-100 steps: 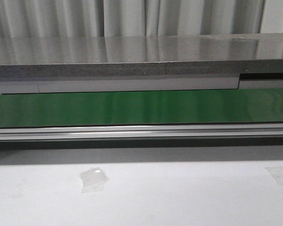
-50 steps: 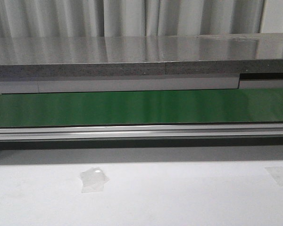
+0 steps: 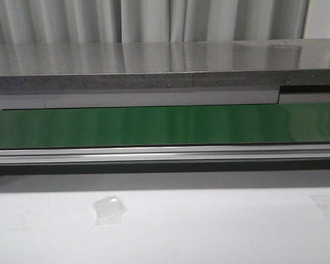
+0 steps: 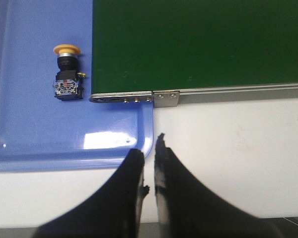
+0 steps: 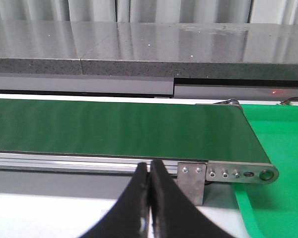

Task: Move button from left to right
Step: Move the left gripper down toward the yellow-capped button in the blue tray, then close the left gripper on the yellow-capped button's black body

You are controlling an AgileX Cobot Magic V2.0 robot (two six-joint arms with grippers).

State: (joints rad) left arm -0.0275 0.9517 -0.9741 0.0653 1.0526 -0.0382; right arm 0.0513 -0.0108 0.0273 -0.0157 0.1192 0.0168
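Observation:
The button lies on its side on a blue tray in the left wrist view, its yellow-orange cap pointing away from its black body, close to the end of the green conveyor belt. My left gripper hovers over the tray's corner, well short of the button, shut with only a thin slit between its fingers and nothing held. In its own view my right gripper is shut and empty, facing the belt's metal side rail. Neither the button nor either gripper appears in the front view.
The green belt runs across the front view behind a white table carrying two patches of clear tape. A grey slab rises behind it. A green surface lies past the belt's right end bracket.

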